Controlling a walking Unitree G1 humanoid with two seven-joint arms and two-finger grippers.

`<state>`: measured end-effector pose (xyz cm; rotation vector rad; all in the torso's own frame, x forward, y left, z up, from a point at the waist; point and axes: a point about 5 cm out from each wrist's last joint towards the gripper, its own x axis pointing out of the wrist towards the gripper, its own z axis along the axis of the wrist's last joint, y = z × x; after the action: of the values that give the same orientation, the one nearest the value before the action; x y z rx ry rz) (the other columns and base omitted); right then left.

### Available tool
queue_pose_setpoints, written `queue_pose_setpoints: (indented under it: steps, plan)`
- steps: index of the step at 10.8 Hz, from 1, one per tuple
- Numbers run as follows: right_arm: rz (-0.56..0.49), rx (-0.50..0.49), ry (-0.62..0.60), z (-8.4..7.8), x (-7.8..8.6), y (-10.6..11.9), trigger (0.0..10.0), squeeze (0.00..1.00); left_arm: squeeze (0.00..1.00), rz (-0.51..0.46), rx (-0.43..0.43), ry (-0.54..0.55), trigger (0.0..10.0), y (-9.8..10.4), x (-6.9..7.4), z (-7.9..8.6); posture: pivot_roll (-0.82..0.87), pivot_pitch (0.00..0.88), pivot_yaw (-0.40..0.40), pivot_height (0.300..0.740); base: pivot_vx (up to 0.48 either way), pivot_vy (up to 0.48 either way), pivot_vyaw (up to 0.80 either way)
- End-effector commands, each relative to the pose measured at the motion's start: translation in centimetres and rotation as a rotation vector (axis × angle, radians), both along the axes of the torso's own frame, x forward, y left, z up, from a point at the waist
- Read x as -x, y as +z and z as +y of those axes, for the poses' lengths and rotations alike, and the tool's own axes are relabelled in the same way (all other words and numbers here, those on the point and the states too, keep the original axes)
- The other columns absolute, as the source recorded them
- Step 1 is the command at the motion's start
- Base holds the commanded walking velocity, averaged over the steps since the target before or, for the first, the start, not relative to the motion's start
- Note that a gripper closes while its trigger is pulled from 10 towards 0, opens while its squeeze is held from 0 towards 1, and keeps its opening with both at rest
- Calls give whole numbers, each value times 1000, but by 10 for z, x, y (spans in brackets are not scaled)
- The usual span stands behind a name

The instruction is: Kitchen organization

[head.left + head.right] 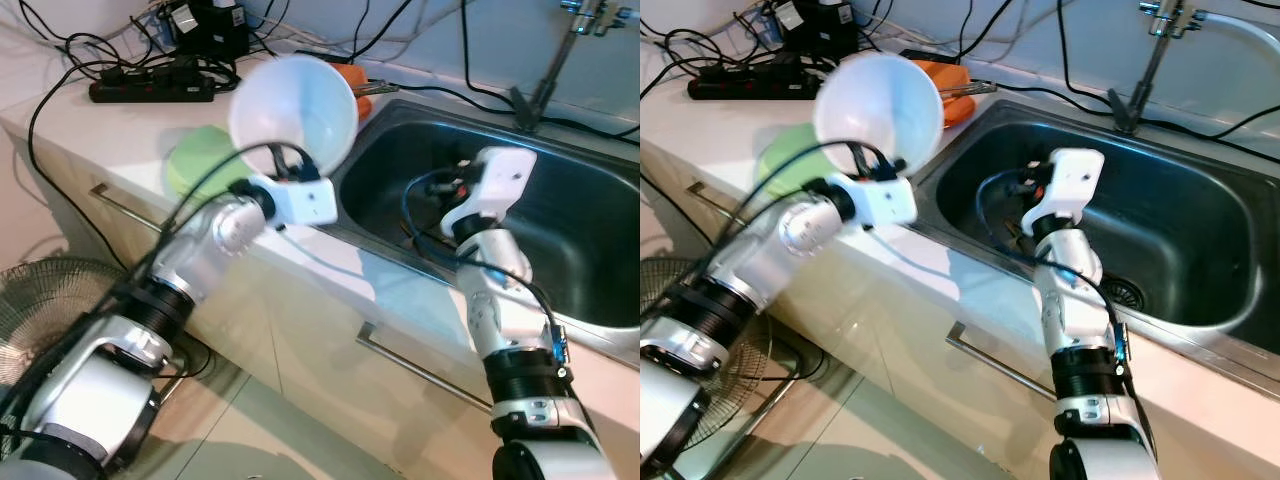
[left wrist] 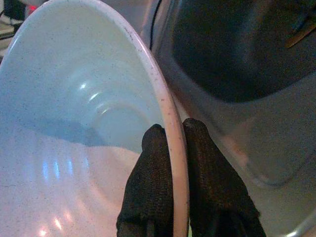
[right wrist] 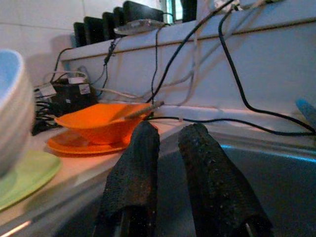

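Note:
A large pale bowl (image 1: pixel 295 110) hangs tilted in the air above the counter, just left of the sink (image 1: pixel 590 240). My left gripper (image 2: pixel 172 129) is shut on its rim, one finger inside the bowl and one outside. Below and behind the bowl a green plate (image 1: pixel 195 160) lies flat on the counter. An orange bowl (image 3: pixel 98 126) with a utensil in it stands on an orange plate (image 3: pixel 81 145) at the back by the sink's corner. My right gripper (image 3: pixel 169 129) hovers over the left part of the sink, its fingers nearly together with nothing between them.
A black power strip (image 1: pixel 150 90) and tangled cables lie along the back of the counter. The faucet (image 1: pixel 560 50) stands behind the sink. Drawer handles (image 1: pixel 420 370) run along the cabinet front. A fan (image 1: pixel 45 300) sits on the floor at the left.

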<state>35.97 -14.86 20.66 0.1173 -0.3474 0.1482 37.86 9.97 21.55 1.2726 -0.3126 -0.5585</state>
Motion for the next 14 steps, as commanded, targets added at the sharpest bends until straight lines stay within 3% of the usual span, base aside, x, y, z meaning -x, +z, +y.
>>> queue_pose_setpoints:
  steps: [1,3,4,6,7,8,9,10,11,12,14]
  plan:
    - [-39,-4,23,0,-1,15,10000,0,0,-13,-12,-54,10000,1,4,-12,144,24,40,740,0,0,0]
    - [-101,11,99,2,4,38,10000,0,0,19,-30,-90,10000,-15,8,-31,131,27,48,740,0,0,0]
    - [-117,38,132,4,6,44,10000,1000,0,22,-24,-96,10000,-15,7,-37,125,33,50,740,0,0,0]
    - [-90,78,117,0,6,44,10000,976,0,20,-17,-96,10000,-12,5,-41,124,50,54,740,0,0,0]
    - [-76,106,132,1,7,43,10000,200,0,17,-22,-97,10000,-12,5,-41,126,56,55,740,0,0,0]
    - [-55,166,171,5,9,45,10000,0,0,6,-41,-97,10000,-10,4,-40,122,61,55,740,0,0,0]
    - [-37,181,196,9,9,46,10000,808,0,-13,-61,-101,10000,-8,3,-40,122,61,55,740,0,0,0]
    - [-24,189,213,12,9,46,10000,1000,0,-37,-84,-105,10000,-5,2,-41,124,62,52,740,0,0,0]
    - [-9,226,228,18,8,47,10000,1000,0,-68,-133,-115,10000,-2,0,-42,125,62,49,740,0,0,0]
    - [8,245,238,22,8,47,10000,0,0,-87,-165,-124,10000,0,0,-42,126,64,46,740,0,0,0]
    - [16,255,268,30,10,46,10000,0,0,-124,-178,-131,10000,6,-1,-42,130,63,42,740,0,0,0]
